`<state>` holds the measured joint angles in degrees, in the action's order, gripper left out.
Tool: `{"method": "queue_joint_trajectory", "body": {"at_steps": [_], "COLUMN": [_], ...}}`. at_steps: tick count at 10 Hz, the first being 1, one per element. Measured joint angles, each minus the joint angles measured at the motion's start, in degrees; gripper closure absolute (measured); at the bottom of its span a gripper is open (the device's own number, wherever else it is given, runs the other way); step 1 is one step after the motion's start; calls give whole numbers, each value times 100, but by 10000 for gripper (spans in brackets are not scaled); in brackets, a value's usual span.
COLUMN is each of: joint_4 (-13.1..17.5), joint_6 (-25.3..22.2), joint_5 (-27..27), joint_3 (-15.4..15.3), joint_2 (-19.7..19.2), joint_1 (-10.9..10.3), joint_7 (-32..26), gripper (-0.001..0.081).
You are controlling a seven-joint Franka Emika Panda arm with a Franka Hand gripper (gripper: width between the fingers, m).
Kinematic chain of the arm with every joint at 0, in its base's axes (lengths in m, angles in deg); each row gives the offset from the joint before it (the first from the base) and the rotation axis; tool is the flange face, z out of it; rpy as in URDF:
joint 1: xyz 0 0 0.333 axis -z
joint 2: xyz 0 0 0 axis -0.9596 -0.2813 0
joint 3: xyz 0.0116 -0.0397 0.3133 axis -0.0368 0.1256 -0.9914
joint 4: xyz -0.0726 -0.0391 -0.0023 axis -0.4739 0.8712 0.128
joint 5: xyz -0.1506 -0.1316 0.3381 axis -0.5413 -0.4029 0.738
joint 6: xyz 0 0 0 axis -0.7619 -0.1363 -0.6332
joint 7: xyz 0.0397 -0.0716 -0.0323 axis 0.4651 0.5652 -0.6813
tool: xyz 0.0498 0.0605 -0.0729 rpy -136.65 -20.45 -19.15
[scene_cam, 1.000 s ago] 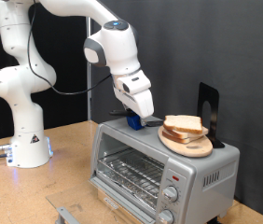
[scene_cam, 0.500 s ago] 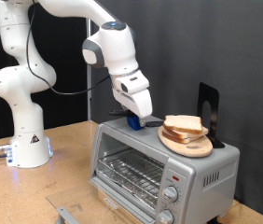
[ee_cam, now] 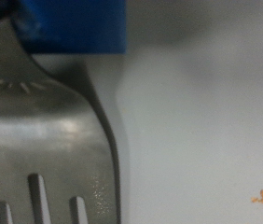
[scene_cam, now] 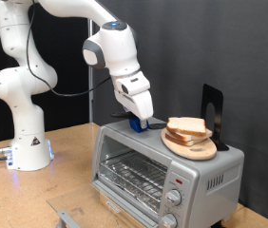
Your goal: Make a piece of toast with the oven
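Two bread slices [scene_cam: 185,127] stacked on round board [scene_cam: 190,146] atop oven [scene_cam: 162,171], gripper [scene_cam: 141,123] at frame centre just beside, fingers spread fully open.

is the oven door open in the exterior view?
Yes. The oven has its glass door folded down open, the wire rack showing inside, while the bread stack sits on the board on top.

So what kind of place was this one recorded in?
Probably a robotics lab mock-up, not a real kitchen: a white robot arm bolted to a plywood tabletop, black backdrop, and a silver-grey countertop toaster oven.
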<state>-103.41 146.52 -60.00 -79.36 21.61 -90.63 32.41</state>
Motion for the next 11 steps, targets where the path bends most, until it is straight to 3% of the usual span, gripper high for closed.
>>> {"method": "queue_joint_trajectory", "body": {"at_steps": [11], "joint_4": [-184], "joint_6": [256], "joint_5": [224], "joint_3": [0], "joint_2": [75], "joint_1": [-17], "joint_7": [-278], "gripper": [-2]}}
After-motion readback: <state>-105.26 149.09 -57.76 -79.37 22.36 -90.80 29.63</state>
